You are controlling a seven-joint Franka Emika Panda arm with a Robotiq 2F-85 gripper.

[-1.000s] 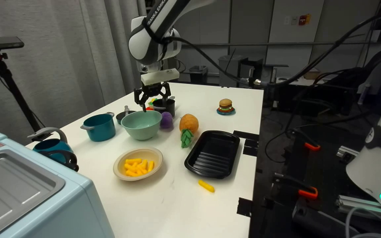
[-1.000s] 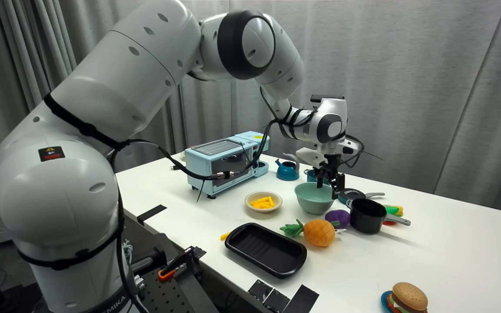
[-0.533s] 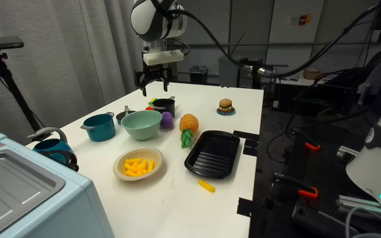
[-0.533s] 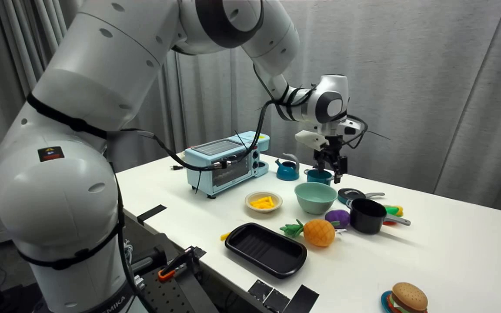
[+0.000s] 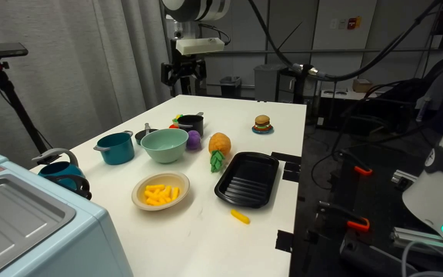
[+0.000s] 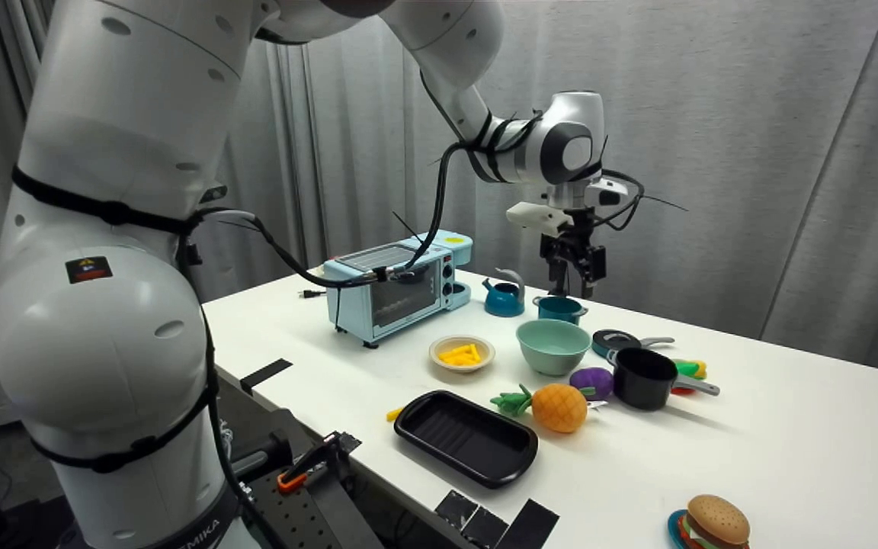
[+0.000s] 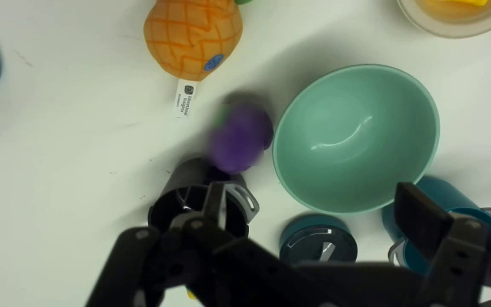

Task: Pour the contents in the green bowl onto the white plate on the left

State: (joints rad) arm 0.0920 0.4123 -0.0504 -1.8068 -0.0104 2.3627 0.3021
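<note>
The pale mint-green bowl (image 5: 165,145) stands upright on the table in both exterior views (image 6: 553,351). In the wrist view (image 7: 356,140) its inside is bare. The cream-white plate (image 5: 164,179) also shows in an exterior view (image 6: 439,355) and partly at the wrist view's top right corner (image 7: 450,28). The yellow-orange pieces (image 5: 160,195) lie heaped in it, also seen in an exterior view (image 6: 459,355). One loose piece (image 5: 240,216) lies on the table by the black tray. My gripper (image 7: 311,196) (image 6: 572,290) is open and empty, high above the table behind the bowl.
A black tray (image 5: 249,181), orange pineapple (image 5: 220,144), purple toy (image 5: 194,140), black pot (image 5: 191,125), lidded pan (image 6: 616,341), teal pot (image 5: 117,149) and kettle (image 6: 504,299) surround the bowl. A blue toaster oven (image 6: 386,293) and a toy burger (image 5: 262,124) stand farther off.
My gripper has risen from beside the green bowl's rim to well above the table, fingers apart. The bowl, plate and yellow pieces have not moved.
</note>
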